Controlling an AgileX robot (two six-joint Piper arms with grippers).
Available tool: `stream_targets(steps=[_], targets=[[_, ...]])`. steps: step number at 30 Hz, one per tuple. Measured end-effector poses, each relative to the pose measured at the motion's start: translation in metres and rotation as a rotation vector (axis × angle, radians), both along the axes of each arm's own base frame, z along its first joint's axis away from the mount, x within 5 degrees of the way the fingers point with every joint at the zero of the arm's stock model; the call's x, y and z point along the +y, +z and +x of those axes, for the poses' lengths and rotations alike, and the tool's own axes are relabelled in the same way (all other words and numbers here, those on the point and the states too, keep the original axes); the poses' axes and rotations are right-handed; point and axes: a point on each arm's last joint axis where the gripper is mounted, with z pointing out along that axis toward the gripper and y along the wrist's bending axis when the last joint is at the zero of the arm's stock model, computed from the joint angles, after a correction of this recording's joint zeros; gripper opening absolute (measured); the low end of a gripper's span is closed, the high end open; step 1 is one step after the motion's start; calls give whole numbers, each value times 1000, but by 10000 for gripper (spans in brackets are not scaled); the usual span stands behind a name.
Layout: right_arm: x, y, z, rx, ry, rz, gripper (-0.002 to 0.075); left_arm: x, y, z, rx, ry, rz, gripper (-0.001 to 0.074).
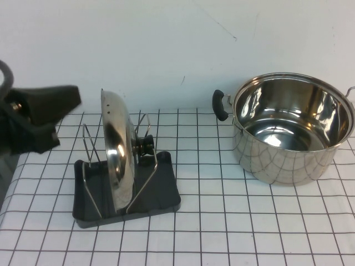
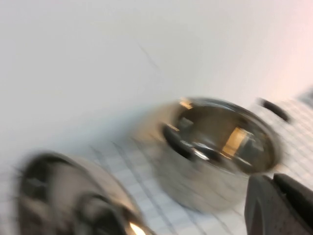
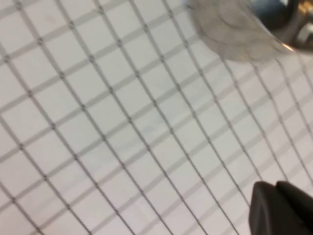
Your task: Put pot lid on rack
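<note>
Nearest to us on the white grid-lined table (image 1: 266, 221), the small black plastic rack (image 1: 161, 194) holds the shiny domed steel pot lid (image 1: 117, 149), which stands upright on edge between the rack's silver wire loops with its black knob (image 1: 147, 145) pointing toward our right. Further back on the right stands the deep steel pot (image 1: 291, 127) with black side handles, open and well apart from the rack. Our left gripper (image 1: 39, 119) hovers at the left edge, apart from the lid; its jaws are closed with nothing between them. Our right gripper (image 3: 281, 208) shows only in its wrist view, above bare grid cloth, jaws closed with nothing between them.
</note>
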Motion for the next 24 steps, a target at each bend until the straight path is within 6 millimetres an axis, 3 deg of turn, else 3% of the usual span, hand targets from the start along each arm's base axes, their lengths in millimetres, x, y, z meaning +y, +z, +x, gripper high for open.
stream_targets(steps=[5,10,14,18,24], targets=[[-23,15,-12,-146,-148,-80,-1,-1,-7,-10,135,-213,-49,0],[-32,40,-41,-373,-170,97,-1,13,-7,-15,162,-241,-66,-1],[-36,48,-69,-502,-135,236,-1,20,-4,-17,135,-203,-58,-1],[-42,24,-89,-570,-110,280,-1,19,0,-23,63,-217,-12,-1],[-48,-48,-111,-545,-136,363,-1,18,4,-30,5,-232,22,-1]])
